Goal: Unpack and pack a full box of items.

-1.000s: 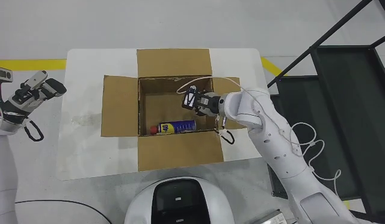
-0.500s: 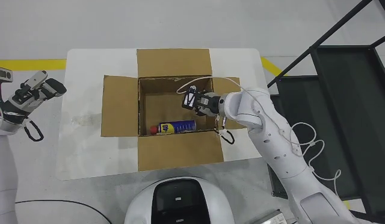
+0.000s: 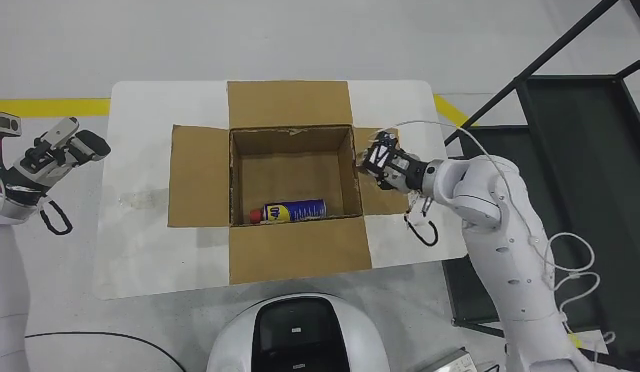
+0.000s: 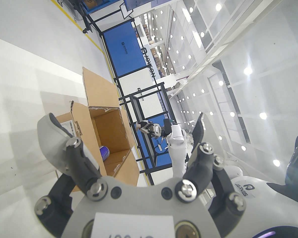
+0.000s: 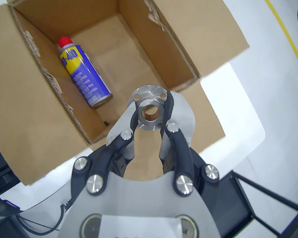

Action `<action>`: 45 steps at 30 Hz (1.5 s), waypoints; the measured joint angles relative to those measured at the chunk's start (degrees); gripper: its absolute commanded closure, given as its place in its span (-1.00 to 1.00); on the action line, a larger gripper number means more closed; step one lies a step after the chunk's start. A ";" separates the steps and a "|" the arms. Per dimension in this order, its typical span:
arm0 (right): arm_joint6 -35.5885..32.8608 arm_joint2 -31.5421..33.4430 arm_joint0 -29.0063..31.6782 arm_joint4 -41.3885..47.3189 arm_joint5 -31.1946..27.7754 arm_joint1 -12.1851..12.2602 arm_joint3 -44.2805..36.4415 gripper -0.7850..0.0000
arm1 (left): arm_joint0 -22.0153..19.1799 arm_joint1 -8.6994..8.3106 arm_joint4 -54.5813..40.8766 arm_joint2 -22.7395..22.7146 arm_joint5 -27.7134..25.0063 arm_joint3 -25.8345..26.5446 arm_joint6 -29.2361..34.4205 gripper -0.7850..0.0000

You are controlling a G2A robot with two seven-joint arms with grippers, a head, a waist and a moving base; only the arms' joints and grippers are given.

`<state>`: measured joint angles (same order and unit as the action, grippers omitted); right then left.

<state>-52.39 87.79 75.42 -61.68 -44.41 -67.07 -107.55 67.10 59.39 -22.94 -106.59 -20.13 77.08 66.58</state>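
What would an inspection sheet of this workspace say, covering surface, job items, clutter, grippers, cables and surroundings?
Surface: white table carrying the cardboard box.
Job's things: cardboard box open, flaps spread; spray can lying on its floor; metal flange in the right gripper.
Clutter: nothing seen.
Grippers: right gripper shut on the metal flange, over a side flap; left gripper open, beyond the table's edge.
Cables: white cable along the right arm.
Surroundings: black rack beside the table; yellow floor line.
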 measured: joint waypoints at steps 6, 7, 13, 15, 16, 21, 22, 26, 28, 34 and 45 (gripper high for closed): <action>3.36 9.13 6.71 4.00 0.40 1.21 1.43 1.00 | 0.00 0.00 0.00 0.00 0.00 0.00 0.00 -1.00; 3.83 10.49 7.60 4.52 0.59 1.36 1.80 1.00 | 0.00 0.00 0.00 0.00 0.00 0.00 0.00 -1.00; 5.49 16.93 12.46 6.16 1.11 2.25 5.31 1.00 | 0.00 0.00 0.00 0.00 0.00 0.00 0.00 -1.00; 5.88 17.68 13.68 6.15 1.12 2.47 6.90 1.00 | 0.00 0.00 0.00 0.00 0.00 0.00 0.00 -1.00; 6.04 17.80 14.14 6.21 1.20 2.54 7.58 1.00 | 0.00 0.00 0.00 0.00 0.00 0.00 0.00 -1.00; 6.27 16.81 15.80 6.81 1.37 2.86 10.55 1.00 | 0.00 0.00 0.00 0.00 0.00 0.00 0.00 -1.00; 6.35 16.38 15.82 6.62 1.61 2.90 11.19 1.00 | 0.00 0.00 0.00 0.00 0.00 0.00 0.00 -1.00; 7.09 13.85 14.90 5.49 3.26 2.95 15.51 1.00 | 0.00 0.00 0.00 0.00 0.00 0.00 0.00 -1.00; 7.33 12.59 13.98 5.08 4.22 2.98 18.46 1.00 | 0.00 0.00 0.00 0.00 0.00 0.00 0.00 -1.00; 7.34 11.04 11.04 3.86 6.61 3.31 24.86 1.00 | 0.00 0.00 0.00 0.00 0.00 0.00 0.00 -1.00; 11.03 8.67 3.54 0.85 12.83 3.67 36.24 1.00 | 0.00 0.00 0.00 0.00 0.00 0.00 0.00 -1.00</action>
<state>-41.36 96.46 78.96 -60.83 -31.58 -63.40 -71.31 67.10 59.39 -22.94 -106.59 -20.13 77.08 66.58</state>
